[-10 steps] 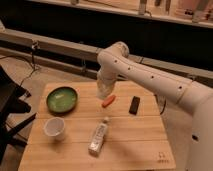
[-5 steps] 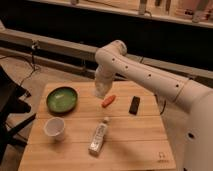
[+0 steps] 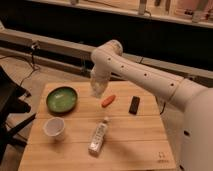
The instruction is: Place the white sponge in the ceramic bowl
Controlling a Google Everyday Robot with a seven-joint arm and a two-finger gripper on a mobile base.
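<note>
The gripper [image 3: 97,88] hangs from the downward-pointing arm above the tabletop [image 3: 135,137], to the right of the ceramic bowl [image 3: 61,99] and just left of a small orange object [image 3: 108,100]. Its jaws are closed on a pale, lumpy piece at the tip, the white sponge [image 3: 96,93], which is held clear of the tabletop and outside the bowl. A flat black object [image 3: 134,104] lies further right; a white cup [image 3: 54,128] and a lying white bottle [image 3: 98,137] occupy the near side.

wooden table [image 3: 131,141] | dark wall [image 3: 75,22] behind | grey ledge [image 3: 50,44] along it | dark chair [image 3: 7,102] at left
</note>
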